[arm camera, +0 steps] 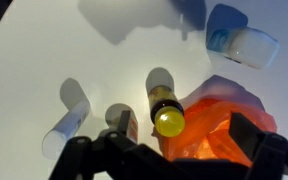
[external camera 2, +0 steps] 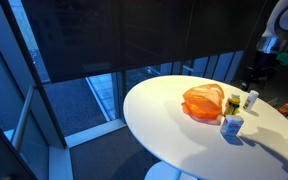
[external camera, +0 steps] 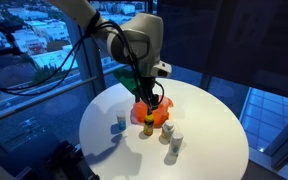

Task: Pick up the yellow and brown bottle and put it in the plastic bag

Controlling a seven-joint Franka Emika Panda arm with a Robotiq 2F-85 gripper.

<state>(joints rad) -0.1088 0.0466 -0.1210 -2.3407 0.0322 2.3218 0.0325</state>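
The yellow and brown bottle [arm camera: 166,115] stands upright on the round white table, with a yellow cap and a brown body. It touches the edge of the orange plastic bag [arm camera: 212,130]. Both show in both exterior views: the bottle [external camera: 147,125] [external camera 2: 234,103] and the bag [external camera: 157,112] [external camera 2: 203,102]. My gripper [arm camera: 189,132] is open and empty. It hovers above the bottle and the bag, one finger left of the bottle and one over the bag. It also shows in an exterior view [external camera: 152,98].
A white bottle with a blue label [arm camera: 240,45] stands near the bag. A white bottle [arm camera: 68,125] and a small white one [arm camera: 117,116] stand left of the yellow bottle. Two more bottles [external camera: 171,140] show in an exterior view. The table edge [external camera: 94,150] is close.
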